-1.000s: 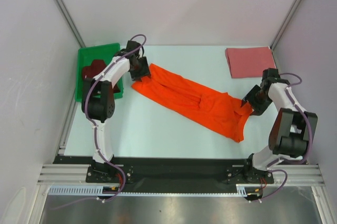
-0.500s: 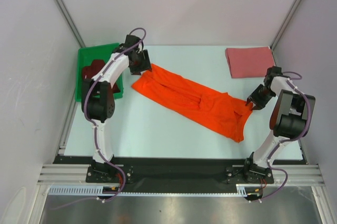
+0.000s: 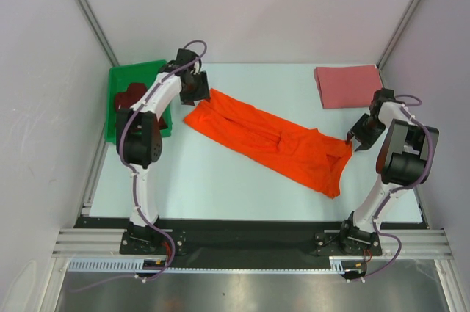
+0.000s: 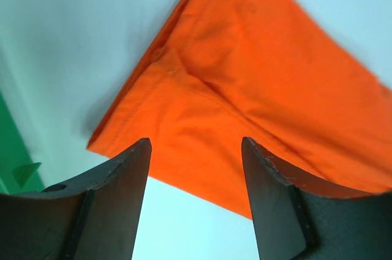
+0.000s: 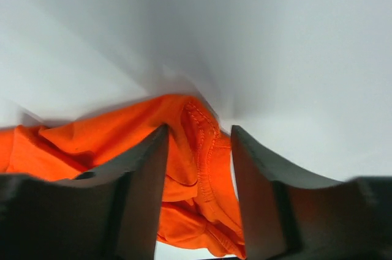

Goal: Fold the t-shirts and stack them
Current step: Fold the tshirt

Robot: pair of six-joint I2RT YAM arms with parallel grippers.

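Note:
The bright orange t-shirt [image 3: 272,139] lies stretched out flat, running diagonally from back left to front right. My left gripper [image 3: 197,93] is open just behind its back left end, with the cloth [image 4: 245,76] spread below the empty jaws [image 4: 195,145]. My right gripper [image 3: 358,136] is open at the shirt's right corner. The stitched hem [image 5: 205,150] lies loose between its fingers [image 5: 199,130]. The dusty rose pink t-shirt [image 3: 346,85] lies folded at the back right. The dark maroon t-shirt [image 3: 129,97] sits crumpled in the green bin.
The green plastic bin [image 3: 144,75] stands at the back left, beside my left arm. White walls close in the table on the left, right and back. A black rail runs along the near edge.
Both grippers have drawn back a little from the ends of the orange t-shirt, the left toward the back, the right toward the right wall. The shirt stays flat.

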